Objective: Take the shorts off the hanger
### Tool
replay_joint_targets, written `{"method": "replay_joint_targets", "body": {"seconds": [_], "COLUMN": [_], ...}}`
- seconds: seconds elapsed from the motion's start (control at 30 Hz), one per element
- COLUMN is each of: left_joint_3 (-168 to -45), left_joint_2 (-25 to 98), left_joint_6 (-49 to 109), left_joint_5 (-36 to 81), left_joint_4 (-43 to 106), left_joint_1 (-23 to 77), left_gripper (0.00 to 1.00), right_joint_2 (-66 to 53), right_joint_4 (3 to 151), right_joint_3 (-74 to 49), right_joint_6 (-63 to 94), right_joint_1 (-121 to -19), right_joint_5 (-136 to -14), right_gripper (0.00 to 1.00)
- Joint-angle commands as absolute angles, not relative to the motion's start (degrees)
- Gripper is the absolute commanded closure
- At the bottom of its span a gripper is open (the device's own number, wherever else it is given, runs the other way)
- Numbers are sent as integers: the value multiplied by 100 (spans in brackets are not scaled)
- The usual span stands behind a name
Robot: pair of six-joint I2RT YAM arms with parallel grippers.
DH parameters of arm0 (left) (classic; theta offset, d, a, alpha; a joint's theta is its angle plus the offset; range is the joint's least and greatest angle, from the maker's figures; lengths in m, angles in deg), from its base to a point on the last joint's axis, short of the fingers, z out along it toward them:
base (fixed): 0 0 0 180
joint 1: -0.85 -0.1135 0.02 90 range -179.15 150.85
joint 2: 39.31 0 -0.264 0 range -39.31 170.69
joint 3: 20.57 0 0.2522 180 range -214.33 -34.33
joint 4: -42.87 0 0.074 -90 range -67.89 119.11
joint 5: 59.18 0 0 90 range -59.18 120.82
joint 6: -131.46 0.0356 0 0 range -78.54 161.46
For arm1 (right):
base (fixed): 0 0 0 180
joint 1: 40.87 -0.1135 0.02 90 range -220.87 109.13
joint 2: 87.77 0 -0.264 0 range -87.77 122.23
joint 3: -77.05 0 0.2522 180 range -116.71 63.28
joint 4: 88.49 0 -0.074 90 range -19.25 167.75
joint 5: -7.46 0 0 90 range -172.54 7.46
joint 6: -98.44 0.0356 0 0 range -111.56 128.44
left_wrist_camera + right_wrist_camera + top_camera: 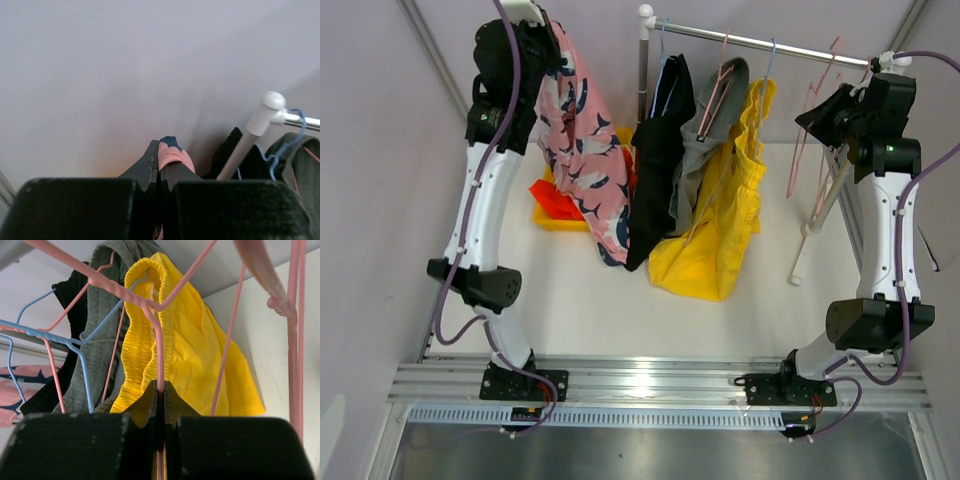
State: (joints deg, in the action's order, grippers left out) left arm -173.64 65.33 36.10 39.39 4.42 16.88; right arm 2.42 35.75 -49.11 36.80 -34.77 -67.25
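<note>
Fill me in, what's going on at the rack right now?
The left gripper is shut on the pink patterned shorts and holds them up high at the left, clear of the rail. The right gripper is shut on the wire of a pink hanger near the rail's right end. The black shorts, grey shorts and yellow shorts hang on the rail. The orange-red shorts lie low beside the left arm.

Shorts are numbering five, one of each: pink patterned shorts [582, 150], black shorts [655, 170], grey shorts [705, 130], yellow shorts [720, 230], orange-red shorts [558, 200]. Blue hangers [771, 60] are numbering two. Pink hangers [817, 110] are numbering at least three, and an exact count is not resolving. One rail [800, 47], one yellow tray [555, 222] and two robot arms [485, 200] are showing.
</note>
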Motion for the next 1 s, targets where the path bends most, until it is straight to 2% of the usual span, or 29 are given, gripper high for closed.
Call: {"method": "replay_joint_targets", "body": {"seconds": [0.0, 0.1, 0.17, 0.27, 0.33, 0.37, 0.43, 0.6, 0.73, 0.77, 0.8, 0.87, 0.9, 0.93, 0.97], "left_joint_3": [-17504, -16664, -16163, -16159, -16238, -16230, -15890, -14047, -13234, -13172, -13119, -13136, -13119, -13058, -13014], "left_joint_2": [7105, 7169, 7239, 7652, 7941, 7986, 7952, 6802, 5923, 5678, 5588, 5352, 5263, 5175, 5070], "left_joint_6": [3935, 3830, 3672, 3418, 3172, 3092, 2873, 2679, 2687, 2705, 2696, 2643, 2643, 2643, 2652], "left_joint_5": [4311, 4690, 4664, 4418, 4226, 4137, 4066, 4066, 4092, 4110, 4101, 4005, 3970, 3908, 3873], "left_joint_4": [1180, 1241, 1197, 602, -20, -181, -402, 19, 327, 310, 196, 38, -128, -200, -270], "left_joint_1": [1597, 1588, 1588, 1588, 1588, 1588, 1614, 1710, 1816, 1833, 1860, 1860, 1860, 1869, 1869], "left_gripper": [100, 98, 89, 46, 34, 23, 19, 19, 18, 18, 18, 18, 18, 18, 18], "right_joint_2": [284, 328, 346, 390, 416, 451, 504, 504, 241, 136, 91, -84, -146, -207, -269], "right_joint_4": [4145, 4207, 4242, 4233, 4224, 4207, 4154, 3987, 3996, 3961, 3882, 3777, 3628, 3548, 3434], "right_joint_3": [-4790, -4693, -4702, -4789, -4833, -4868, -4965, -4809, -4421, -4377, -4333, -4324, -4315, -4359, -4394], "right_joint_6": [3604, 3621, 3630, 3639, 3648, 3648, 3648, 3700, 3806, 3823, 3824, 3745, 3701, 3648, 3526], "right_joint_1": [-3437, -3393, -3367, -3358, -3349, -3349, -3340, -3340, -3340, -3340, -3340, -3340, -3340, -3340, -3340], "right_joint_5": [-6558, -6514, -6488, -6452, -6461, -6461, -6470, -6540, -6558, -6523, -6514, -6540, -6584, -6715, -6786], "right_gripper": [100, 100, 100, 100, 100, 100, 100, 100, 100, 97, 65, 30, 6, 1, 1]}}
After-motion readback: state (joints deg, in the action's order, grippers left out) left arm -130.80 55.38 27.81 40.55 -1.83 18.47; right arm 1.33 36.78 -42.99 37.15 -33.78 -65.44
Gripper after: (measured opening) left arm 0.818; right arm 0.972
